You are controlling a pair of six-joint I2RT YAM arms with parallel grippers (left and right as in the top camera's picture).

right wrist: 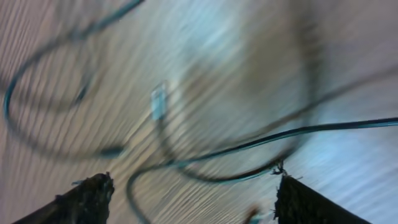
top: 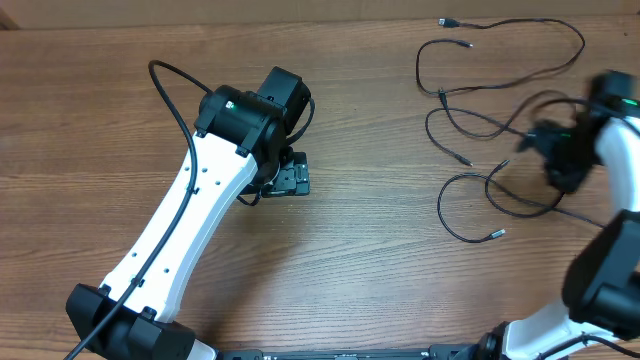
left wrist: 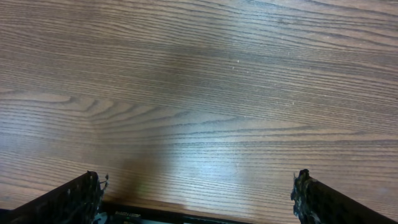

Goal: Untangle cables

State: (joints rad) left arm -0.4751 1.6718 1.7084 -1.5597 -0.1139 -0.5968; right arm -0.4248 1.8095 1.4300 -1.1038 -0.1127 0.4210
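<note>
Several thin black cables (top: 470, 120) lie as long loose strands and loops on the wooden table at the far right, with small plug ends (top: 448, 21). My right gripper (top: 540, 140) is over the right side of the strands, blurred. In the right wrist view its fingers (right wrist: 189, 193) are spread wide over blurred cable loops (right wrist: 261, 140) and hold nothing. My left gripper (top: 292, 178) rests at the table's middle left, far from the cables. In the left wrist view its fingers (left wrist: 198, 193) are wide apart over bare wood.
The white left arm (top: 190, 210) runs from the near left corner to the table's middle. The right arm's base (top: 441, 351) stands at the near right. The table's far edge (top: 300, 22) runs along the top.
</note>
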